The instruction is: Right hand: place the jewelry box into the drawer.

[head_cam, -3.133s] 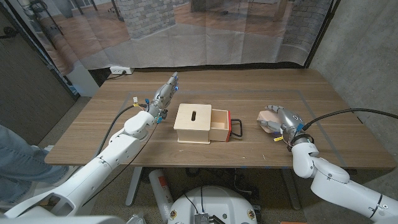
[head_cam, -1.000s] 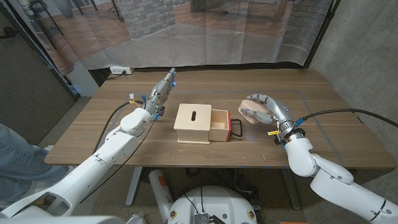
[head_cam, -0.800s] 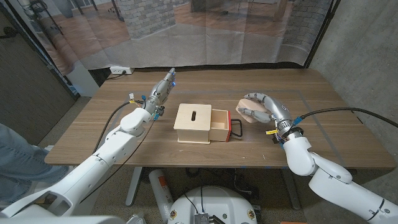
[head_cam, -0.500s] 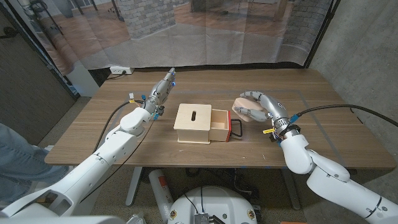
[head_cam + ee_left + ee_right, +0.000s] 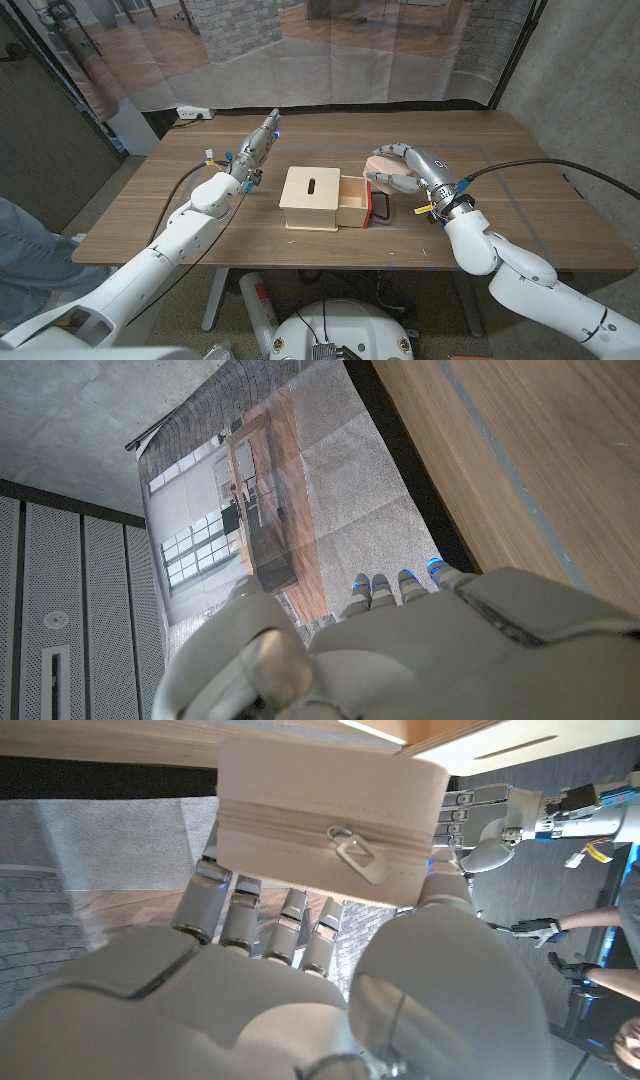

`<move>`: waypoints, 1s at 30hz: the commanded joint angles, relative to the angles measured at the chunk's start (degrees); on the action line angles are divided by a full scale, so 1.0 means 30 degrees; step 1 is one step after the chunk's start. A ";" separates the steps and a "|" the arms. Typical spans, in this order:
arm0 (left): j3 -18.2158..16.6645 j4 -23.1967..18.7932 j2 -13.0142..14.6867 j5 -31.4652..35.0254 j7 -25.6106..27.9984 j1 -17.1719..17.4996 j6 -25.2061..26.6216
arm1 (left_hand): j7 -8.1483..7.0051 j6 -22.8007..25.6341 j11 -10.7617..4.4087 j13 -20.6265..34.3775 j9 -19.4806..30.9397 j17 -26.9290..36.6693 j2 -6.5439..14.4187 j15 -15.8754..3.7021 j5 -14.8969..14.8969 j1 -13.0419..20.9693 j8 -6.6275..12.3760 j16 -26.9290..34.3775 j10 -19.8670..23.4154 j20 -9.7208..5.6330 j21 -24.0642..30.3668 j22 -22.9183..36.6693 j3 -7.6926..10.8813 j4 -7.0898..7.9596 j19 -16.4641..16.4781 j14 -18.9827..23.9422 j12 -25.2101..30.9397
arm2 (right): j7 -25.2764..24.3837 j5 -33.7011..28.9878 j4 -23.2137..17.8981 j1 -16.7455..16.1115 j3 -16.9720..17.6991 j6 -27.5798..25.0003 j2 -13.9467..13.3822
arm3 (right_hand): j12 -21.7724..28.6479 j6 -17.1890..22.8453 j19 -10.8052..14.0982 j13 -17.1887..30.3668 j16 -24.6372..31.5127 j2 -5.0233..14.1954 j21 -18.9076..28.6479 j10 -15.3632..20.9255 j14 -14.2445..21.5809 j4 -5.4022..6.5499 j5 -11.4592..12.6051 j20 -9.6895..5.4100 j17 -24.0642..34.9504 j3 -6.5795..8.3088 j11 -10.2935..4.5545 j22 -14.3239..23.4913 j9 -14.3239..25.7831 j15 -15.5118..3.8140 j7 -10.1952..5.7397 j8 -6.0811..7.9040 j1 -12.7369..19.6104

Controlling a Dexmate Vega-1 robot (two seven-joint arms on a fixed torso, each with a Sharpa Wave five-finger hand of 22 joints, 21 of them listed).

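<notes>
Right hand grips the jewelry box, fingers wrapped over it, just beside the drawer's black handle, on the side away from the left hand. The head view gives the layout: the wooden box with a slot on top sits mid-surface, its drawer pulled out toward the right hand. Up close, the right wrist view shows what the head view can't: the jewelry box is pale with a zipper running along its side, pinched between fingers and thumb. The left hand stands on the far side of the wooden box, fingers straight and together, holding nothing. Its wrist view shows the fingertips reaching beyond the surface edge.
</notes>
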 commanded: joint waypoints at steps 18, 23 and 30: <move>-0.0499 -0.0925 0.0587 0.0032 0.0652 0.0682 0.0350 | -0.0010 -0.0041 0.0163 0.0080 0.0107 0.0082 0.0068 0.0047 -0.0094 0.0208 -0.0032 -0.0004 -0.0112 -0.0005 0.0078 0.0097 -0.0143 -0.0032 -0.2180 -0.0805 0.0014 | 0.2678 -0.2259 0.0149 0.2046 -0.0558 0.2043 -0.0667 | 0.0189 0.0439 0.4044 0.0164 -0.0086 0.3605 0.0145 0.0265 0.3597 0.0119 -0.0111 -0.4646 0.0287 0.0092 -0.0268 0.0077 0.0098 -0.5725 -0.0100 0.0074 0.3741; -0.0709 -0.1296 0.0802 0.0013 0.0916 0.1001 0.0471 | -0.0014 -0.0070 0.0154 0.0080 0.0109 0.0082 0.0074 0.0060 -0.0099 0.0221 -0.0042 -0.0010 -0.0088 -0.0005 0.0075 0.0097 -0.0150 -0.0036 -0.2184 -0.0817 0.0023 | 0.2821 -0.2591 0.0373 0.2195 -0.0534 0.2224 -0.0715 | 0.0215 0.0516 0.3984 0.0178 -0.0131 0.3605 0.0128 0.0301 0.3594 0.0127 -0.0129 -0.4595 0.0343 0.0092 -0.0280 0.0078 0.0086 -0.5754 -0.0110 0.0071 0.3747; -0.0868 -0.1616 0.0952 0.0010 0.1147 0.1292 0.0564 | -0.0011 -0.0053 0.0157 0.0080 0.0113 0.0082 0.0084 0.0054 -0.0109 0.0241 -0.0033 -0.0016 -0.0113 0.0029 0.0066 0.0097 -0.0164 -0.0043 -0.2206 -0.0830 0.0013 | 0.3282 -0.3523 0.0498 0.2525 -0.0719 0.2507 -0.0996 | 0.0237 0.0551 0.3935 0.0193 -0.0216 0.3603 0.0115 0.0326 0.3506 0.0146 -0.0148 -0.4573 0.0398 0.0084 -0.0314 0.0079 0.0076 -0.5759 -0.0120 0.0049 0.3732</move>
